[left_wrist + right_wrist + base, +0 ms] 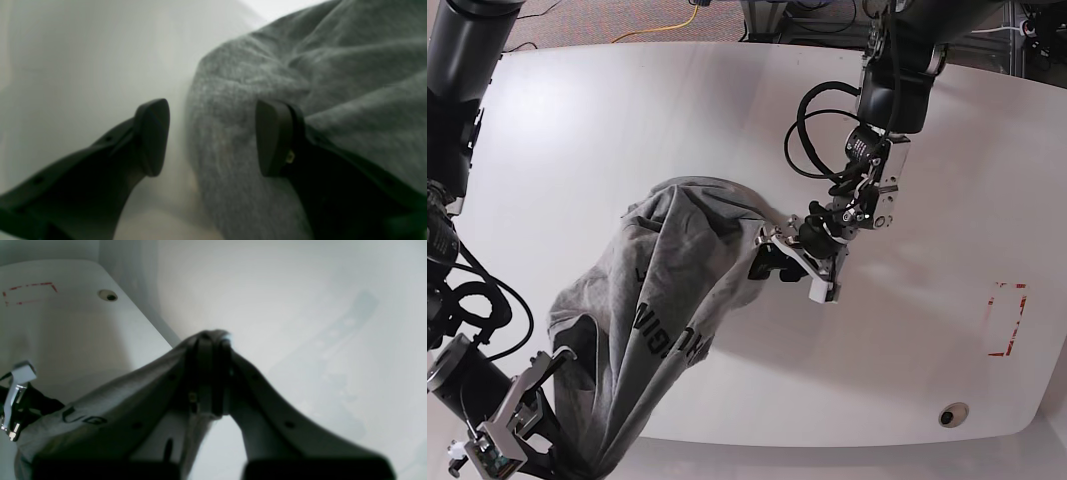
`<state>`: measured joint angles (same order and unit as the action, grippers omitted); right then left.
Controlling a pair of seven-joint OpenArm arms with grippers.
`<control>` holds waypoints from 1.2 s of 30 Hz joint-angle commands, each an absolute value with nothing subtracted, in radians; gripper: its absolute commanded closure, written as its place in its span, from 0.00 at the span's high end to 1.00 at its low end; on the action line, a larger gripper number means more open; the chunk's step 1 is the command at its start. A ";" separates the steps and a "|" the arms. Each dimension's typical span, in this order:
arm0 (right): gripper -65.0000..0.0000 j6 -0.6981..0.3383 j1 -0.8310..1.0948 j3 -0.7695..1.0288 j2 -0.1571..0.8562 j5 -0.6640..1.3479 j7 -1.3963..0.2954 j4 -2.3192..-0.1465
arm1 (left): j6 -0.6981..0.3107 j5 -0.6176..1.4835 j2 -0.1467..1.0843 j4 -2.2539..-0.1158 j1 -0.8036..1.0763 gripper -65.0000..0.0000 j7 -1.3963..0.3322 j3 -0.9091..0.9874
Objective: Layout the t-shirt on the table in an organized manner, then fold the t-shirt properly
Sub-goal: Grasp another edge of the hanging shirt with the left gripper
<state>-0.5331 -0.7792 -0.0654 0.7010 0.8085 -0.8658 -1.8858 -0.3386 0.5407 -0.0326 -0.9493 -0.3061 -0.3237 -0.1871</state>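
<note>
**Grey T-Shirt Stretched Between Two Arms**

Over the table's (727, 110) near left edge in the base view, the right gripper (210, 340) had its jaws pressed together on a fold of the t-shirt (662, 300), pinching the cloth high above the table's front. From there the shirt ran down and across as a bunched, wrinkled band, its black lettering partly showing, resting on the white top near the middle. At its far end the left gripper (213, 136) stood with jaws spread, one finger over the grey fabric, one over bare table. Further right lay a red outline (1007, 320) and a round hole (953, 414).
</note>
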 commanded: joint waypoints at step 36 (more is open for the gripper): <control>0.00 -0.529 -0.809 -0.004 0.713 0.812 -0.835 -1.897 | -0.364 0.550 -0.074 -0.809 -0.429 0.00 -0.297 -0.197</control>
<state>-0.5362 -0.7776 -0.0147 0.6979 0.8089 -0.8692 -1.8862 -0.3561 0.5400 -0.0689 -0.7948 -0.3912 -0.3149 -0.1974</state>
